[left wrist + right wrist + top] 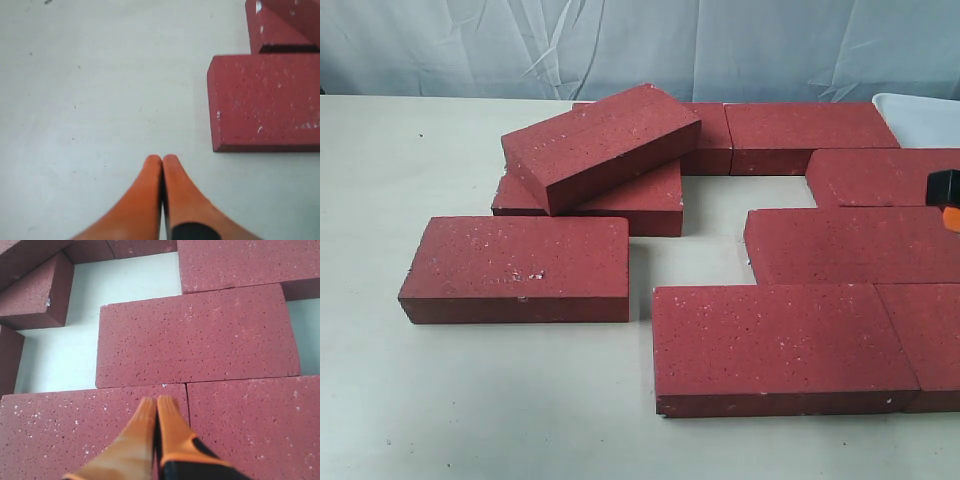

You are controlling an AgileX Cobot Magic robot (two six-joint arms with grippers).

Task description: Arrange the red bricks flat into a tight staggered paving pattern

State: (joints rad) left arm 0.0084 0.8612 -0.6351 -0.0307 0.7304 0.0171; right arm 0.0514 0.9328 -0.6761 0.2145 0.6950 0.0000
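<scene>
Several red bricks lie on the pale table [380, 180]. One brick [600, 145] rests tilted on top of another [630, 205]. A lone brick [515, 268] lies flat at the left. At the right, flat bricks sit close together: a front one [780, 345], a middle one [850, 245] and a back row [805, 135]. My right gripper [157, 401] is shut and empty, hovering over the seam between two front bricks [75, 430], just short of the middle brick [195, 335]. My left gripper [161, 159] is shut and empty above bare table, beside the lone brick's end [265, 102].
A white tray [920, 118] stands at the back right corner. A gap of bare table [715, 215] lies between the stacked pair and the right-hand bricks. A pale curtain hangs behind. A black and orange part of the right arm [948, 198] shows at the right edge.
</scene>
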